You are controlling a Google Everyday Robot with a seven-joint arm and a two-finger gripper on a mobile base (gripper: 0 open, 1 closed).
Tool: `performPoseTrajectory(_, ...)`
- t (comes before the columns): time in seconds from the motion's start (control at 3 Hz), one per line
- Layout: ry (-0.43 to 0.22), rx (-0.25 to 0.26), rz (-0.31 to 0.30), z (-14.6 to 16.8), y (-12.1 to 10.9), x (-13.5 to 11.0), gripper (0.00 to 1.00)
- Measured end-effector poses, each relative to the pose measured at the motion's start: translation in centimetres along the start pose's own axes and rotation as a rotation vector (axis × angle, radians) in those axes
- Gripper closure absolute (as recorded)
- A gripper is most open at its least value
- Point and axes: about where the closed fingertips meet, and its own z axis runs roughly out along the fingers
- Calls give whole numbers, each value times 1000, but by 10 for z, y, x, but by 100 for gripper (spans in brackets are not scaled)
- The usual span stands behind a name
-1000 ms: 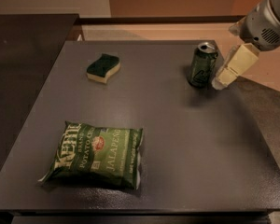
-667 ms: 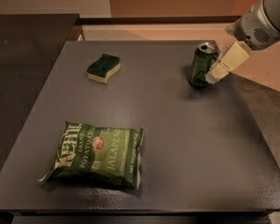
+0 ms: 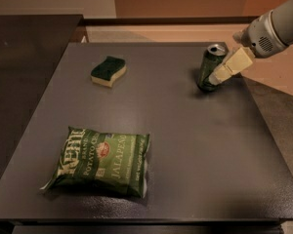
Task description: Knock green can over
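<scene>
Green can (image 3: 205, 68): upper right of the frame, standing on the dark worktop (image 3: 195, 150) near its far right corner. The silver rim is up. It may lean a touch to the right, but you cannot be sure from this angle. Not yet down.

Claw (image 3: 216, 77): it comes in from the right edge of the frame on the pale grey arm (image 3: 276, 28), angled down and to the left. Its cream tip reaches in front of the can's right side, but you cannot tell whether it is pressing on it. You cannot tell whether the claw is released or clenched, as only one cream bar shows. It does not look wrapped around the can, which fits the job: this is a push, not a pick.

Why this placement, as a judgement: contact from the right should send the can over to the left, toward the worktop's middle rather than off the right edge. The contact would be high, too. A low push tends to slide a can rather than tip it, so you would likely want the force high up the body, near the rim.

Others: green-and-cream sponge (image 3: 108, 71), upper left of centre; flat green chip bag (image 3: 100, 161), lower left. Both are well apart from the can and out of the likely fall path.

Risk: the can is round and probably light, so once over it may roll toward an edge.
</scene>
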Motion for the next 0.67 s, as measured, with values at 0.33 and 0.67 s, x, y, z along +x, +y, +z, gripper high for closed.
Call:
performPoseTrajectory(0.33, -47, -9, 9, 9, -3, 5, 0)
performPoseTrajectory(0.67, -86, -16, 0, 16, -4, 5, 18)
